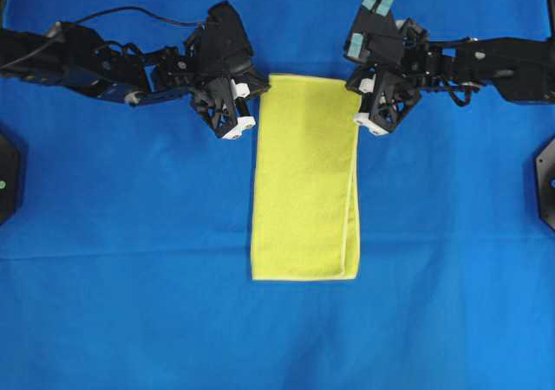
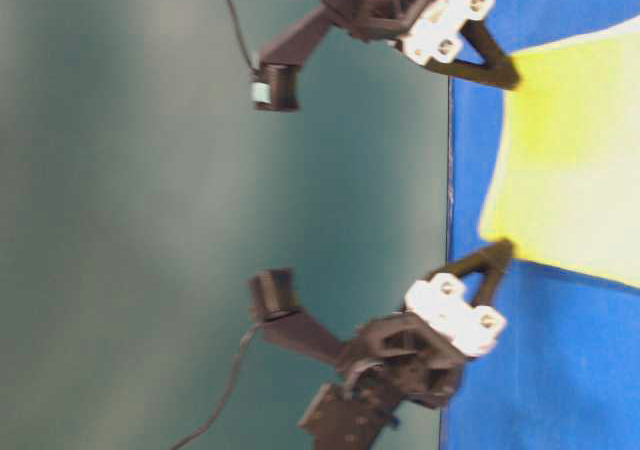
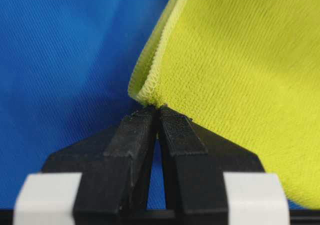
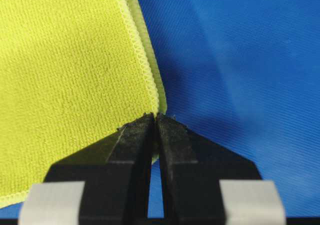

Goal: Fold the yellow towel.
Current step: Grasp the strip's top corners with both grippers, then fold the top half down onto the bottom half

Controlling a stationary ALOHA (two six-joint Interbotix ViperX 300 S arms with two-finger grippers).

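The yellow towel (image 1: 305,182) lies on the blue cloth as a tall rectangle, doubled over, with its layered edges down the right side. My left gripper (image 1: 257,106) sits at the towel's left edge near the far corner. In the left wrist view its jaws (image 3: 158,110) are shut on the stitched hem of the towel (image 3: 240,85), which curls up slightly there. On the opposite side, my right gripper (image 1: 358,104) is at the right edge near the far corner. Its jaws (image 4: 155,117) are shut on the layered hem of the towel (image 4: 65,85), with yellow showing between them.
A blue cloth (image 1: 130,234) covers the whole table. Black arm mounts stand at the left edge (image 1: 7,173) and the right edge (image 1: 546,178). In the table-level view the two grippers hold the towel (image 2: 570,150) at its far corners.
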